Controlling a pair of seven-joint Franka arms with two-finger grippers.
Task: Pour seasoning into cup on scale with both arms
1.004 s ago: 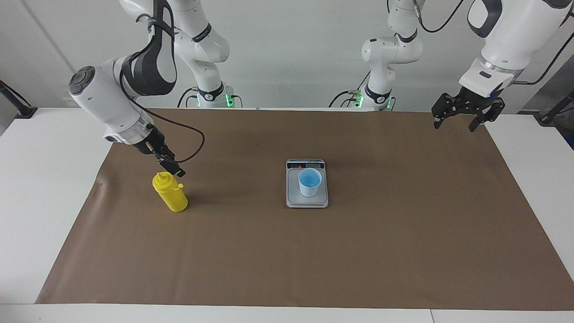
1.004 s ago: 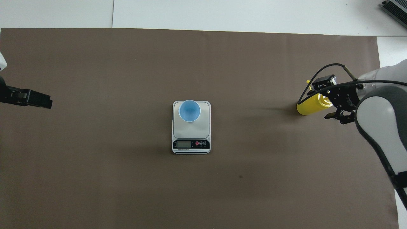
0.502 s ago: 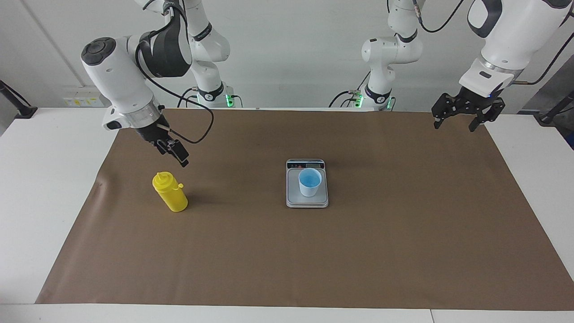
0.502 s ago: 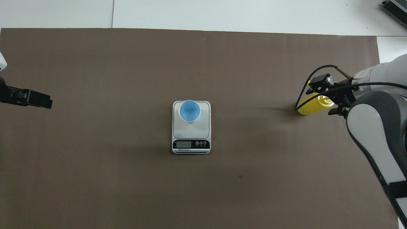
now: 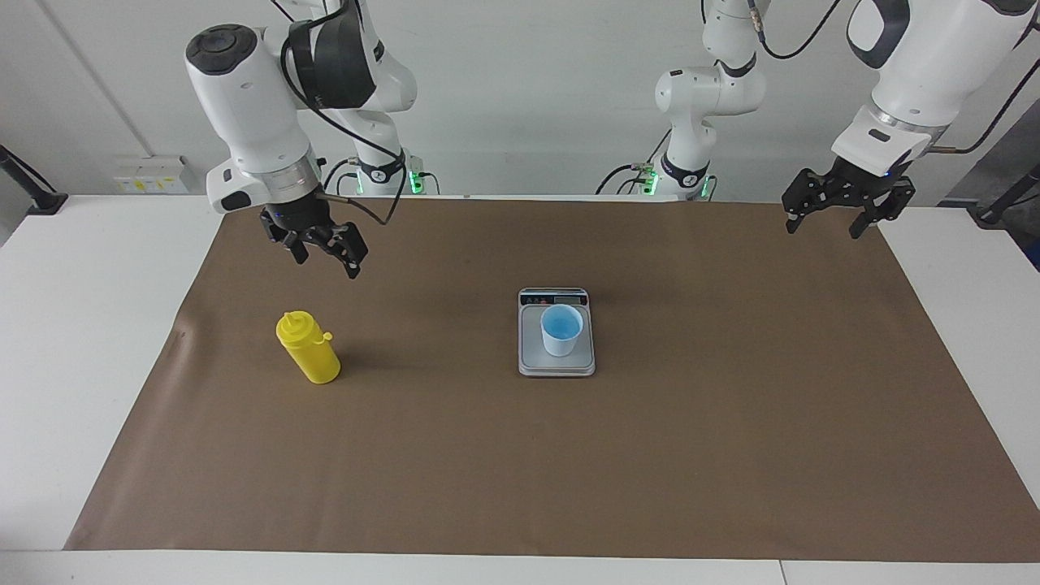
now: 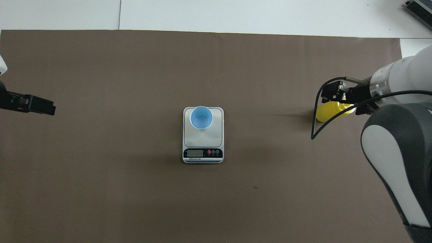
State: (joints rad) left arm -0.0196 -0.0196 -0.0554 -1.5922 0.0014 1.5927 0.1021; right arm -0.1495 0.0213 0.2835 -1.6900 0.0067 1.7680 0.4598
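While the brown mat (image 5: pixel 731 455) filled most of the frame, I noted both arms raised off it. Left gripper (image 5: pixel 837 213) hung at upper right of the facing view over the mat's corner, fingers spread, holding nothing; this arm was waiting. Right gripper (image 5: pixel 322 244) hovered at upper left of the facing view, above the seasoning (image 5: pixel 309 348) and clear of it, fingers parted, nothing held. In the overhead view that gripper overlapped the bottle, but the facing view showed open air between them.

Scale (image 5: pixel 556 335) sat at frame centre, the cup (image 5: pixel 561 329) upright on its plate. Seasoning stood upright on the mat, left of centre in the facing view, well apart from the scale.

Progress, my judgement: the cup was placed, but whether any pouring had been done I could not tell. If not, the grasp, carry, pour and set-down remained.
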